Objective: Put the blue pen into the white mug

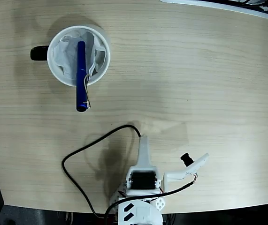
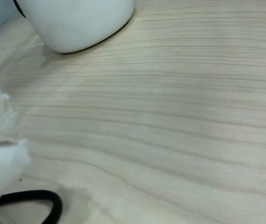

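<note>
Fingers (image 1: 145, 140) sit folded near the arm's base, and they're shut and empty. Your blue pen (image 1: 81, 75) already stands in the white mug (image 1: 78, 55), up-left across the bench (image 1: 195, 84), long axis leaning toward you.

Blue pen (image 1: 81, 75), white mug (image 1: 58, 70), black handle (image 1: 39, 53)

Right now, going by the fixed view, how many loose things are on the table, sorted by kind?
Pens: 1, the blue pen, standing in the mug with its clip end leaning out over the rim.
Mugs: 1, the white mug, black handle, lined with crumpled paper.
Total: 2, not counting the paper lining.
</note>
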